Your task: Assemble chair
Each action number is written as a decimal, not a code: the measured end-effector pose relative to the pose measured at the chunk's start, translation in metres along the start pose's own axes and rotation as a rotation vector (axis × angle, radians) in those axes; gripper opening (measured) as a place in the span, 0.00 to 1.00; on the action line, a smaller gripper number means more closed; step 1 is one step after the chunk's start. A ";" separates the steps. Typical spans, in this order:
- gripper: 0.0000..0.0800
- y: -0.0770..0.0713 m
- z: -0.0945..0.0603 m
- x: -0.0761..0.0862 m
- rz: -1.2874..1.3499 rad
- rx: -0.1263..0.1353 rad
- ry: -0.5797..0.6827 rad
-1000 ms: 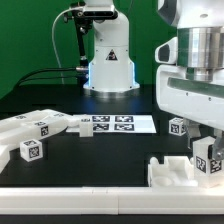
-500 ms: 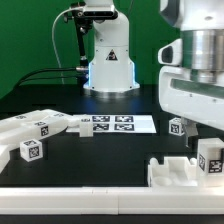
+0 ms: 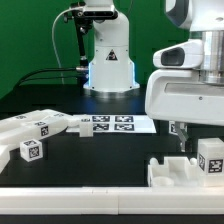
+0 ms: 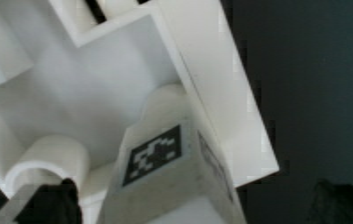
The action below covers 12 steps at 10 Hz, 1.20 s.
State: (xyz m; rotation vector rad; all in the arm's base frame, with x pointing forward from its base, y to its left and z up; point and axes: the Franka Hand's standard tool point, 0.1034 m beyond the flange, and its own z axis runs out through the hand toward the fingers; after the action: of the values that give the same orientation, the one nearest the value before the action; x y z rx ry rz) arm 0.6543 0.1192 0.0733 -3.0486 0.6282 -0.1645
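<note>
The gripper (image 4: 194,205) is wide open and gripping nothing here. In the wrist view its two dark fingertips (image 4: 45,200) sit well apart on either side of a white block (image 4: 164,110), and there's a dark gap between the block and the far fingertip. The block has a black-and-white square tag (image 4: 155,155) on its face, just a blurry pixel pattern, no letters I can make out. In the exterior view the block (image 3: 210,158) stands upright at the exterior view's right, right against a low stepped part (image 3: 172,170) near the front edge of the black surface (image 3: 100,165), with the gripper hanging just above it. Another small tagged bit (image 3: 177,127) peeks out from behind the arm. The rest of the chair is loose over on the exterior view's left: a cluster of flat panels (image 3: 30,125), and a tagged cube (image 3: 32,150) just in front of them. The marker board (image 3: 105,123) lies flat in the middle, and the white robot base (image 3: 105,55) is behind it.
</note>
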 end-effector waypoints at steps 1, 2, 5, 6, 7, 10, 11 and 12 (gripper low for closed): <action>0.81 -0.002 -0.001 0.003 -0.286 -0.027 0.036; 0.81 -0.005 -0.001 0.003 -0.296 -0.017 0.049; 0.67 -0.005 0.000 0.003 -0.133 -0.012 0.048; 0.45 -0.004 0.000 0.004 -0.062 -0.013 0.049; 0.36 -0.001 0.000 0.004 0.025 -0.020 0.045; 0.36 0.004 0.002 0.006 0.527 -0.013 0.032; 0.36 0.007 0.002 0.005 0.781 -0.004 0.025; 0.36 0.009 0.002 0.006 0.924 0.019 -0.002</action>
State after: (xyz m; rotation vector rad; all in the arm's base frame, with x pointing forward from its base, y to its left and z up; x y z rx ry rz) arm 0.6566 0.1080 0.0715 -2.4010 1.8831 -0.1309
